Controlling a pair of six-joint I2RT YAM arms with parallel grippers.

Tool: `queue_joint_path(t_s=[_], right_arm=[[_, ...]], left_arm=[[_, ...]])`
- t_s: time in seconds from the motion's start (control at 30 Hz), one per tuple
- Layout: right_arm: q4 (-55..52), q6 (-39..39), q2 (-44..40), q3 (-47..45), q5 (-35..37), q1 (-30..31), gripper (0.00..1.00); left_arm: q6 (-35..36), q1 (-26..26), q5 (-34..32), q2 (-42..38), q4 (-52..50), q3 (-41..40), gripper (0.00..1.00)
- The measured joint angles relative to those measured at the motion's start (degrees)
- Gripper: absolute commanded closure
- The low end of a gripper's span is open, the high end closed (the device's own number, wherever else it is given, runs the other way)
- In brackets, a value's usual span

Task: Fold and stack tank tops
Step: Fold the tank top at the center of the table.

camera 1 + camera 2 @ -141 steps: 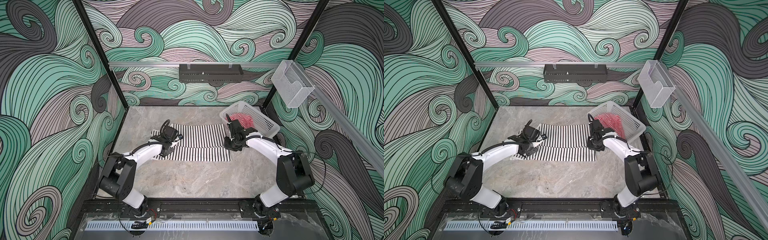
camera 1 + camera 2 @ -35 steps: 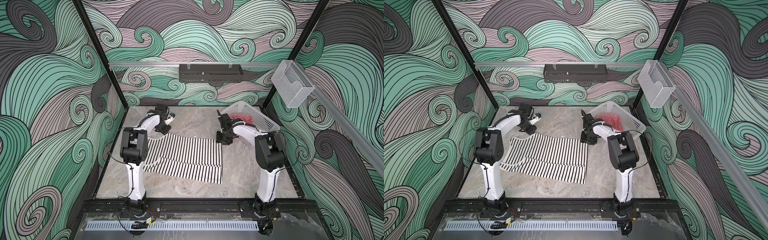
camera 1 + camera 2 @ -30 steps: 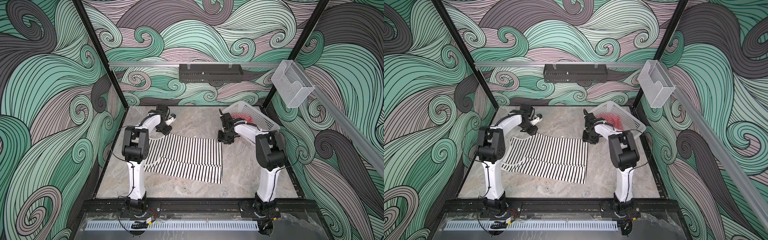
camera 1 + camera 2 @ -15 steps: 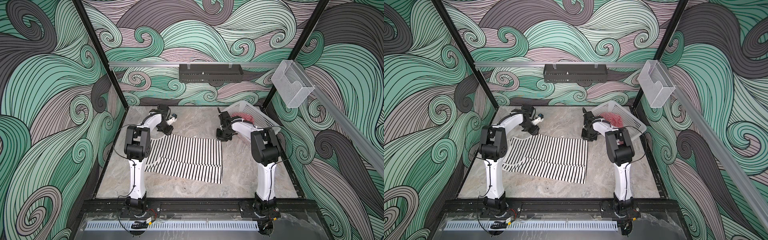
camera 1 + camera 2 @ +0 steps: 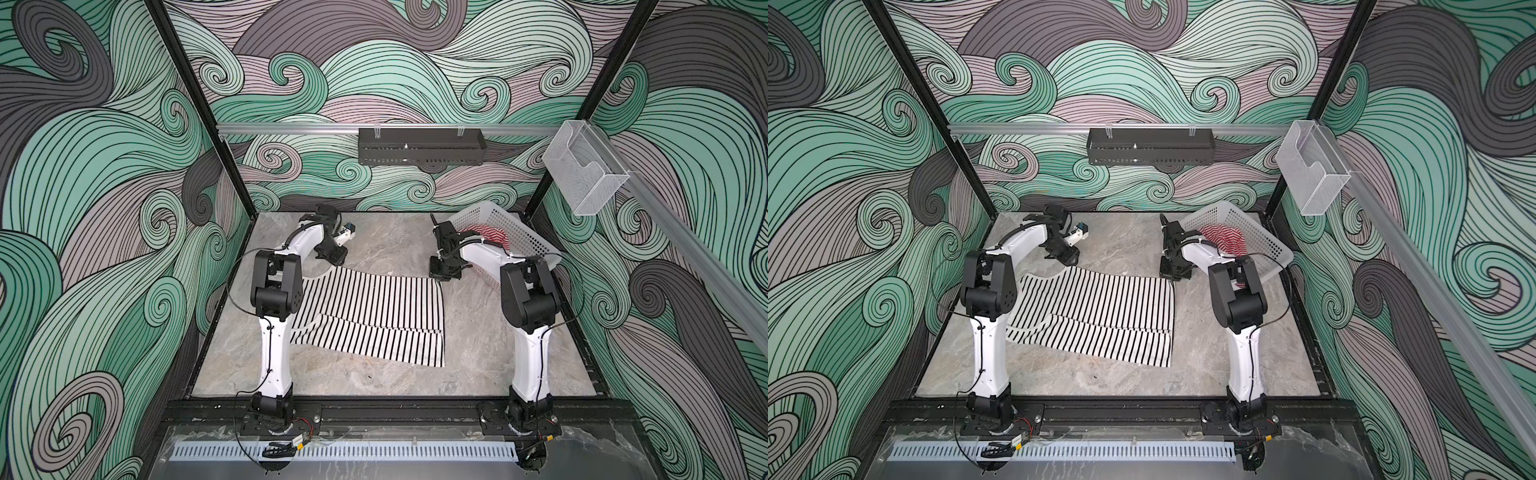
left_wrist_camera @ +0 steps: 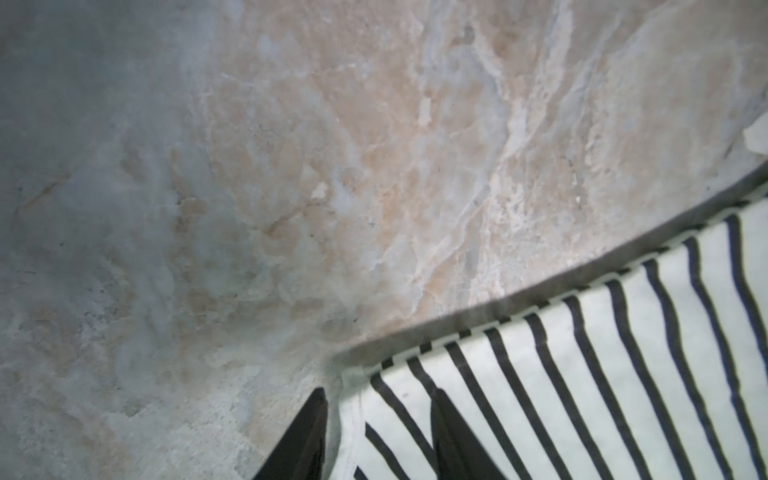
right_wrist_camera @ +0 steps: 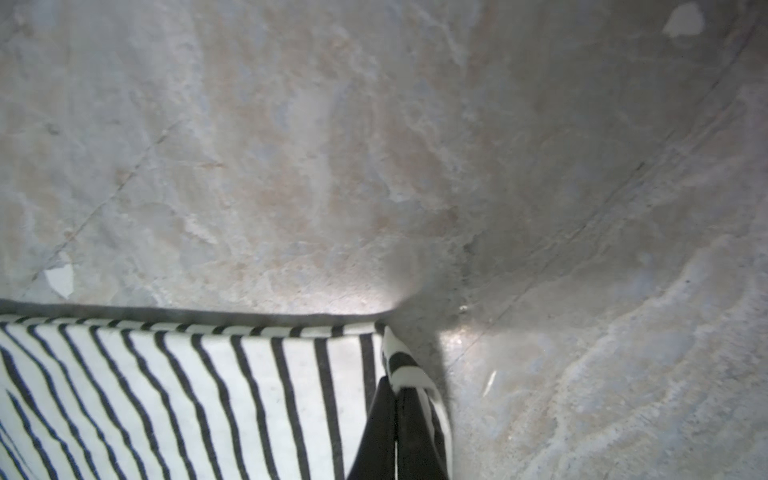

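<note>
Done so far: the black-and-white tank top (image 5: 374,307) lies spread on the marble table (image 5: 374,374), mid-table. A crease line along its near side looks like 1 fold already made, but it's no tidy packet yet.
Left to do: the red-and-white tank top (image 5: 490,237) sits bunched in the white perforated basket (image 5: 528,241) at the far right, looks untouched. So 0 of 2 stacked, early days.
Right gripper (image 7: 397,386): clenched on the far right corner of the black-and-white tank top, with a bit of striped hem pinched between the fingers.
Left gripper (image 6: 378,392): at the far left corner, jaws apart, straddling the white-trimmed edge, nothing pinched.
Likely step: grabbing both far corners, probably to fold the far edge toward the near one.
Both top views give: the whole layout, crease, basket and red top. The grippers (image 5: 334,259) (image 5: 442,276) are too small there to read the jaws.
Wrist views give: the actual grip detail, but no basket and no second top.
</note>
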Motion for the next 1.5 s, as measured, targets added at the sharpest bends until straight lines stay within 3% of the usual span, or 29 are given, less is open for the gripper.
queue_joint_path(t_s=[0.37,0.67,0.8,0.93,1.17,1.5], right_arm=[[-0.96,-0.17,-1.44,0.61,1.46,1.62,1.00],[-1.40,-0.33,-2.80,0.59,2.23,1.64,1.00],[-1.42,-0.37,-3.72,0.57,2.49,1.64,1.00],[-1.36,-0.42,-3.80,0.33,2.80,1.64,1.00],[-1.44,-1.03,-4.52,-1.46,3.04,1.64,1.00],[0.85,-1.42,-12.17,-9.68,2.80,1.64,1.00]], left_arm=[[1.38,0.02,-1.03,1.51,-1.18,-0.50,0.64],[2.32,0.68,-2.10,2.73,-1.03,-0.59,0.76],[2.51,1.11,-2.62,3.45,-0.83,-0.48,0.77],[2.54,1.29,-2.75,3.52,-0.94,-0.48,1.00],[3.15,1.33,-2.38,2.69,-0.31,-1.73,1.00],[3.15,1.36,-1.20,-7.48,1.68,-14.45,1.00]])
